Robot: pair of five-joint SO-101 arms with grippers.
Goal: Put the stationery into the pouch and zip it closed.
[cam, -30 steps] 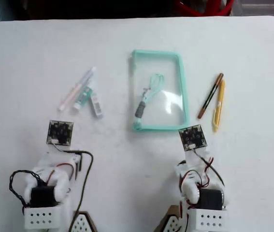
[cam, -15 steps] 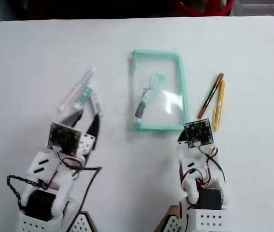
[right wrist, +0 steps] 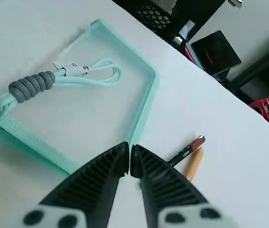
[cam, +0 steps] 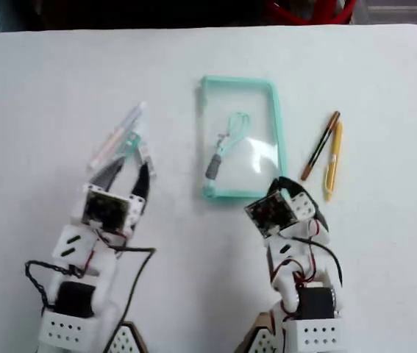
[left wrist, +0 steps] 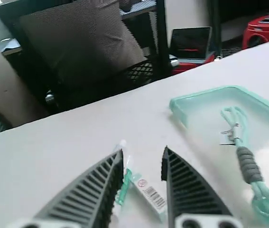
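A clear pouch with a mint-green rim (cam: 279, 125) (left wrist: 205, 95) (right wrist: 144, 108) lies flat mid-table, a mint lanyard (cam: 225, 144) (left wrist: 246, 160) (right wrist: 77, 73) on it. To its left lie a pastel pen (cam: 117, 136), a small teal item (cam: 129, 144) (left wrist: 125, 183) and a white labelled stick (cam: 145, 156) (left wrist: 151, 197). My left gripper (cam: 126, 170) (left wrist: 141, 154) is open just short of these. To the pouch's right are a brown pen (cam: 320, 145) (right wrist: 186, 149) and a yellow pen (cam: 332, 159) (right wrist: 194, 164). My right gripper (cam: 280, 187) (right wrist: 129, 148) is shut at the pouch's near right corner.
The white table (cam: 46, 81) has bare room at the far left and far right. Beyond its far edge stand a dark chair (left wrist: 82, 42) and a red box (left wrist: 267, 26). Black cables (cam: 131, 272) trail by the left arm's base.
The left arm has stretched forward toward the left-hand stationery, with its fingers open since half a second ago. The right arm has leaned forward and left toward the pouch's near corner.
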